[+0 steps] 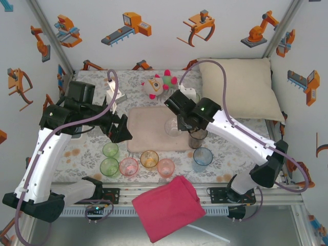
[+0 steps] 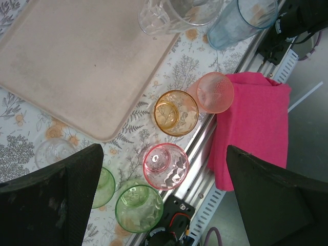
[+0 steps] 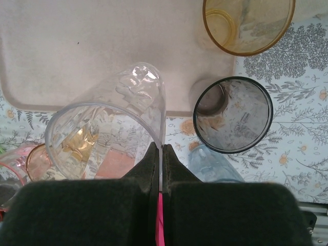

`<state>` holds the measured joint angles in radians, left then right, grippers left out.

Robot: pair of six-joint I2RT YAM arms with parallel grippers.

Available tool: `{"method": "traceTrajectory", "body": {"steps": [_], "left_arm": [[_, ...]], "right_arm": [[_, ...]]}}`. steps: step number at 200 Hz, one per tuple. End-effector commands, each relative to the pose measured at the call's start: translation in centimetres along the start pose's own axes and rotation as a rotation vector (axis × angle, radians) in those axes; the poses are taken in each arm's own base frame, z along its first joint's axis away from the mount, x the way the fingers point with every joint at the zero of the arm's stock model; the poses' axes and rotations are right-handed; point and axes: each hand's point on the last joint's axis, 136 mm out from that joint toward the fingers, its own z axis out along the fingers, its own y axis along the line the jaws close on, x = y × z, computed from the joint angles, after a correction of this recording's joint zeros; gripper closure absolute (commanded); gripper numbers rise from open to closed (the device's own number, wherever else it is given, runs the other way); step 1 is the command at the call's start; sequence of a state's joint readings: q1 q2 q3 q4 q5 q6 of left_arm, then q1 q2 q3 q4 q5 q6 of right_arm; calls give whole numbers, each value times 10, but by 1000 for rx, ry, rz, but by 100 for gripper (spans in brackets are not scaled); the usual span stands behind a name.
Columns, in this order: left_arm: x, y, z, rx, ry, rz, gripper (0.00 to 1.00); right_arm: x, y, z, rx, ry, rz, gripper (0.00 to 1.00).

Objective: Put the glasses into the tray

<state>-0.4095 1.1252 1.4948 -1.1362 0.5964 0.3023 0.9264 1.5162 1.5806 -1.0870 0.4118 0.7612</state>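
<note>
1. Tray [image 1: 148, 130]: pale pink, flat at the middle of the flowered table [image 1: 77, 154].
2. Your right end effector [image 3: 160, 149]: fingers pressed together, pinching the rim wall of the clear glass [image 3: 107, 128]. That glass is tilted, with its mouth toward the wrist and its base over the tray's near right part. You cannot tell whether the base touches the tray.
3. Your left end effector [image 1: 117, 128]: spread wide and holding nothing, just left of the tray.
4. Glasses upright on the table, near side of the tray, left to right: far green glass [image 1: 110, 149], near green glass [image 1: 109, 166], pink glass [image 2: 165, 165], orange glass [image 2: 176, 113], salmon glass [image 2: 215, 92], blue glass [image 1: 202, 159].
5. Smoky grey glass [image 3: 233, 115]: upright, standing in the tray's near right corner.
6. Yellow glass [image 3: 248, 23]: at the tray's right edge. You cannot tell whether it stands on the tray or beside it.
7. Red cloth [image 1: 169, 207]: draped over the near table edge.
8. Pillow [image 1: 241, 89]: far right.
9. Plush toy [image 1: 159, 84]: far centre.
</note>
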Motion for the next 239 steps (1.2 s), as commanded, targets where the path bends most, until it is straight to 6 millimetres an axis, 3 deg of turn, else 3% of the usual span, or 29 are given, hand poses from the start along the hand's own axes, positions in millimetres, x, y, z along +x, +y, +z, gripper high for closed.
{"method": "traceTrajectory", "body": {"steps": [1, 128, 239], "left_arm": [[0, -2, 1, 20, -9, -4, 3], [1, 0, 2, 12, -3, -5, 3], [2, 0, 2, 14, -1, -6, 3]], "right_arm": [[-4, 3, -3, -21, -33, 45, 100], [21, -6, 32, 35, 28, 55, 100], [34, -9, 48, 39, 65, 81, 100]]}}
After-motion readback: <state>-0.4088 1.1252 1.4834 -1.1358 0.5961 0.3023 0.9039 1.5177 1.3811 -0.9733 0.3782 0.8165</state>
